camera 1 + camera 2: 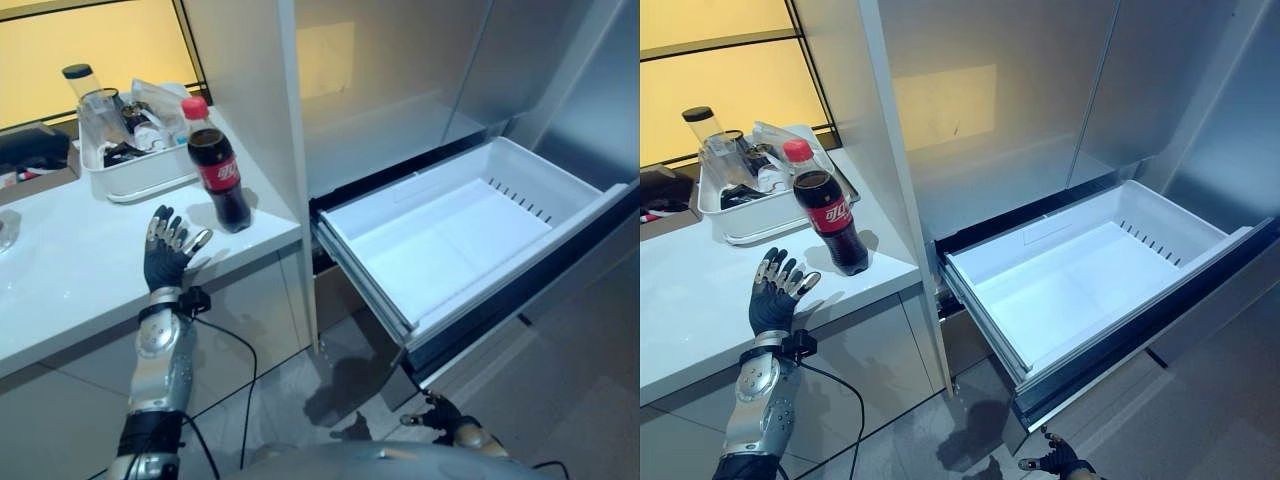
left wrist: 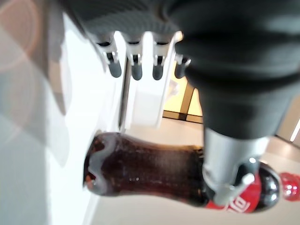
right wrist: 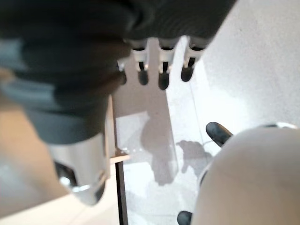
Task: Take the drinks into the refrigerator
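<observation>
The white bench (image 1: 70,270) carries a cola bottle (image 1: 218,168) with a red cap, upright near its 3 o'clock edge. Just beyond it, toward 12 o'clock, sits a white tray (image 1: 140,172) crowded with jars and small items. A dark object (image 1: 30,148) lies at 10 o'clock, against the back edge.

Bottle (image 1: 219,170) on counter (image 1: 70,280), left of drawer (image 1: 450,230)
</observation>
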Controlling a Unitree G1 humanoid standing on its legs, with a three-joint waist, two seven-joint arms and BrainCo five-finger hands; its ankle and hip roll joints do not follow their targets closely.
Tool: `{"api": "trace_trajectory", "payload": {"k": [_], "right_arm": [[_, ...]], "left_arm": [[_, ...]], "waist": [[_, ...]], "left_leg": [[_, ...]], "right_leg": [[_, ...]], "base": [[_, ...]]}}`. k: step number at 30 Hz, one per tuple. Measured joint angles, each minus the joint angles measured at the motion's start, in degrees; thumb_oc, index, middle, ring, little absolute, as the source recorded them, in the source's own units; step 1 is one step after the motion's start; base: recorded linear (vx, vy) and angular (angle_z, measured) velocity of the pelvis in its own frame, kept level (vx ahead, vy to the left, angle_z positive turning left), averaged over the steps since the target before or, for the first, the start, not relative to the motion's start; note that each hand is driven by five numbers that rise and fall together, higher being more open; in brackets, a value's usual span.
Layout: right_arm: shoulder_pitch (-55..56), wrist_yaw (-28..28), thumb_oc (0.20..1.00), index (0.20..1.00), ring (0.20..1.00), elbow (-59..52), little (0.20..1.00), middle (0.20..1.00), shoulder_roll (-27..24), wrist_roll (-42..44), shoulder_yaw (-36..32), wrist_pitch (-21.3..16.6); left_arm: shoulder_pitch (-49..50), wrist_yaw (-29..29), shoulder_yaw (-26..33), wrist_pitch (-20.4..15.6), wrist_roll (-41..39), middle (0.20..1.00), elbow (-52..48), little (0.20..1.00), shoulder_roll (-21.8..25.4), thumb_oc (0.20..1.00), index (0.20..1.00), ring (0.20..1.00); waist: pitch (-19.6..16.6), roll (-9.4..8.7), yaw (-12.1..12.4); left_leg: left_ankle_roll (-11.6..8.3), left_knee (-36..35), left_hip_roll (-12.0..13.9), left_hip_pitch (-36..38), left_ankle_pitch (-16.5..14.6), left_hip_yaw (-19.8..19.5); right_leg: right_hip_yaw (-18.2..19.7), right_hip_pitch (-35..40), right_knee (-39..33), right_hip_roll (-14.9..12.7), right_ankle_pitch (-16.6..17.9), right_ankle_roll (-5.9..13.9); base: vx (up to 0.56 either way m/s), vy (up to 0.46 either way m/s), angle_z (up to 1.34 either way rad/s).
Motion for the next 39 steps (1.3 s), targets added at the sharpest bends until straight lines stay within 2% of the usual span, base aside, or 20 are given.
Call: {"api": "trace_trajectory", "payload": {"k": [15,21,28,34,35,36,37,39], "right_arm": [[1.0,-0.8,1.000,1.000,1.000,-0.4,1.000,1.000,0.0,0.0,0.4,0.0],[0.9,-1.2,1.000,1.000,1.000,-0.4,1.000,1.000,-0.3,0.0,1.4,0.0],[1.8,-1.4,1.000,1.000,1.000,-0.3,1.000,1.000,-1.6,0.0,2.2,0.4],[2.6,-1.8,1.000,1.000,1.000,-0.2,1.000,1.000,-1.9,0.1,2.2,0.6],[2.9,-1.8,1.000,1.000,1.000,-0.1,1.000,1.000,-2.0,0.2,2.2,0.7],[3.1,-1.8,1.000,1.000,1.000,-0.1,1.000,1.000,-2.0,0.2,2.2,0.7],[3.2,-1.9,1.000,1.000,1.000,-0.1,1.000,1.000,-2.1,0.6,2.2,0.7],[3.3,-1.9,1.000,1.000,1.000,-0.1,1.000,1.000,-2.1,1.0,2.2,0.7]], "left_arm": [[-5.2,4.8,-0.2,1.0,1.4,1.000,5.9,1.000,1.0,1.000,1.000,1.000],[-11.9,5.4,-3.0,2.5,1.5,1.000,14.8,1.000,6.0,1.000,1.000,1.000],[-16.2,4.7,-5.3,3.9,3.0,1.000,20.5,1.000,9.5,1.000,1.000,1.000],[-23.4,5.1,-8.4,5.4,3.5,1.000,30.0,1.000,11.8,1.000,1.000,1.000],[-24.6,5.1,-9.3,5.7,3.6,0.555,31.2,0.555,12.1,0.555,0.555,0.555],[-25.0,5.1,-9.5,5.8,3.6,0.555,31.7,0.555,12.2,0.555,0.555,0.555],[-25.7,5.0,-10.3,6.0,3.9,0.200,32.3,0.200,12.5,0.200,0.200,0.200],[-25.8,4.8,-10.2,6.3,3.9,0.200,32.1,0.200,12.7,0.200,0.200,0.200]], "waist": [[-1.4,-0.93,-2.0],[-1.8,-1.13,-3.1],[-2.0,-1.05,-3.7],[-2.1,-1.17,-4.8],[-2.1,-1.21,-4.8],[-2.2,-1.22,-4.8],[-2.2,-1.21,-4.8],[-2.2,-1.24,-4.8]], "left_leg": [[-0.02,0.0,0.0,0.1,0.0,1.7],[-0.04,0.0,0.1,0.1,0.0,2.6],[-0.14,0.0,0.1,0.2,-0.1,3.7],[-0.16,-0.3,0.2,0.3,-0.1,4.3],[-0.17,-0.3,0.2,0.3,-0.1,4.4],[-0.18,-0.3,0.2,0.3,-0.1,4.5],[-0.20,-0.2,0.2,0.3,-0.1,4.6],[-0.20,0.0,0.2,0.1,-0.1,5.1]], "right_leg": [[1.7,-0.9,0.0,0.3,0.5,-0.28],[2.5,-1.3,0.0,0.4,0.8,-0.35],[3.6,-1.7,0.0,0.8,1.1,-0.53],[4.1,-2.1,0.0,0.7,1.2,-0.51],[4.2,-2.2,0.0,0.7,1.3,-0.53],[4.2,-2.2,0.0,0.8,1.3,-0.53],[4.4,-2.3,0.0,0.8,1.4,-0.60],[4.7,-2.6,0.0,0.9,1.5,-0.67]], "base": [[0.01,0.000,-0.06],[0.02,-0.005,-0.06],[0.02,-0.001,-0.08],[0.01,-0.004,-0.04],[0.01,0.001,-0.05],[0.01,0.003,-0.05],[0.01,-0.001,-0.05],[0.00,-0.016,-0.09]]}}
